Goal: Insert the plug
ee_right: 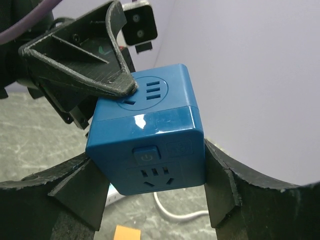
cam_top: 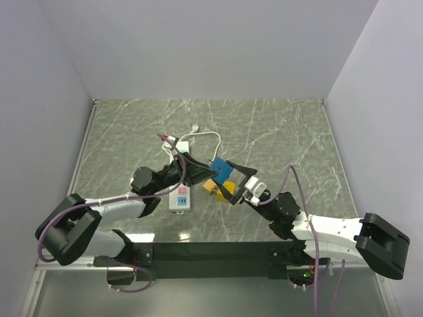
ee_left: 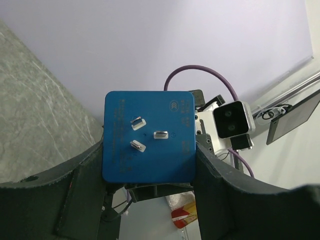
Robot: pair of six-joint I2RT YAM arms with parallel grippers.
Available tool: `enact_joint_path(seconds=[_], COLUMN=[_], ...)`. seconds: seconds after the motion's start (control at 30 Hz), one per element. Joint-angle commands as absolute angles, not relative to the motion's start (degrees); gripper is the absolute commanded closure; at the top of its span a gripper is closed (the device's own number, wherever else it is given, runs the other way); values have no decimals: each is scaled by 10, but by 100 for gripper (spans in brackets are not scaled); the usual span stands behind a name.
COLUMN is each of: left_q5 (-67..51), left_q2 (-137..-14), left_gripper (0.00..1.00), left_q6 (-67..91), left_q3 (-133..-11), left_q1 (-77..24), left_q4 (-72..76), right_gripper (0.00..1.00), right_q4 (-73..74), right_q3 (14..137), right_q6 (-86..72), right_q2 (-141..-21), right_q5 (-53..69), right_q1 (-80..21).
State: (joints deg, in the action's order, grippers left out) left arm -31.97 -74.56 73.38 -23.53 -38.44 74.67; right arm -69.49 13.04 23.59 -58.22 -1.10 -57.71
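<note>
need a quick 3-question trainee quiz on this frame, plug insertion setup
1. True or false: the blue cube adapter shows three metal prongs in the left wrist view.
2. Where is the white power strip? A) flat on the table B) held in the air C) stacked on the adapter
3. Short answer: which grips the adapter, the left gripper, the right gripper, or both?
Key: 1 true; 2 A; 3 both.

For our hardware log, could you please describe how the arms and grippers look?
The left arm and right arm have white links and black joints. A purple cable trails along each. The left gripper and right gripper are black with wedge-shaped fingers.
</note>
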Motion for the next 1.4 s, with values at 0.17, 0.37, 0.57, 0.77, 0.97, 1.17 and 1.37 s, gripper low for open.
enact_joint_path(seconds=[0.17, 0.37, 0.57, 0.77, 0.97, 1.17, 1.37], left_q5=[-280, -225, -187, -122, -113, -101, -133], left_q2=[-688, -592, -524, -459, -410, -368, -395], left_gripper=[0, 1, 0, 0, 1, 2, 1], left_q6=[626, 507, 457, 389, 376, 382, 390], left_q3=[-231, -236, -199, -166, -129, -98, -90], left_q1=[-342, -327, -262, -203, -163, -144, -124], left_q4=[693, 524, 459, 344, 300, 296, 327], right_gripper=[100, 100, 100, 100, 100, 100, 100], right_q4=[-618, -563, -396, -208, -62, 46, 127], right_q3=[159, 175, 231, 354, 485, 571, 650], right_q6=[209, 203, 204, 183, 163, 148, 177], right_q2=[-528, -522, -526, -611, -733, -826, -897], right_q5=[-78, -111, -64, -2, 57, 56, 32], right_q1=[-573, -572, -570, -570, -570, -580, -589])
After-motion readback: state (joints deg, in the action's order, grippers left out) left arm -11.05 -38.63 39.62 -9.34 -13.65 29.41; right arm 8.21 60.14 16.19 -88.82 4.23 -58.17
